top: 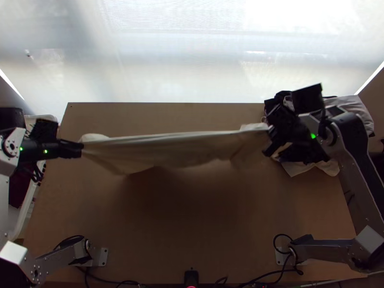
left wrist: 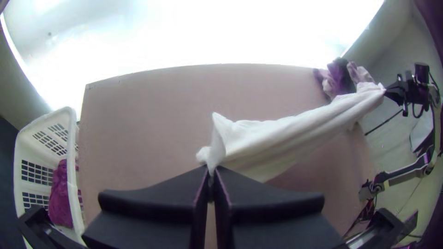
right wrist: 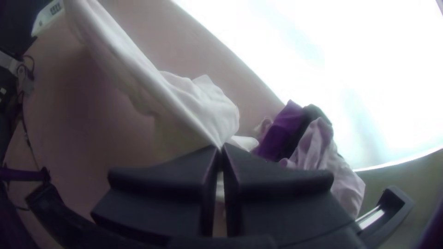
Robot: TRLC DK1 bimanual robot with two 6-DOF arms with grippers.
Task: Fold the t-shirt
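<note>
the wooden surface is the broad thing here, and above its far half the pale t-shirt hangs in a long band strung between the two arms, its lower part drooping in soft folds. at the surface's far right corner lies a heap of other clothes, close by the shirt's right end; a white basket stands off the left side. the cloth looks light and thin, limp rather than stiff, more likely to crease than to slip or tear; it should follow a slow pull, but slack parts will swing and crumple if lowered fast. the left tool is closed on a small pinch of one end, with a loose flap standing up beside it; the right tool is closed on the other end, gathered to a point. i cannot tell whether those are hems, sleeves or shoulders. both holds seem well placed for laying it out, though wider bites right at the corners would spread it flatter and leave fewer wrinkles.
</note>
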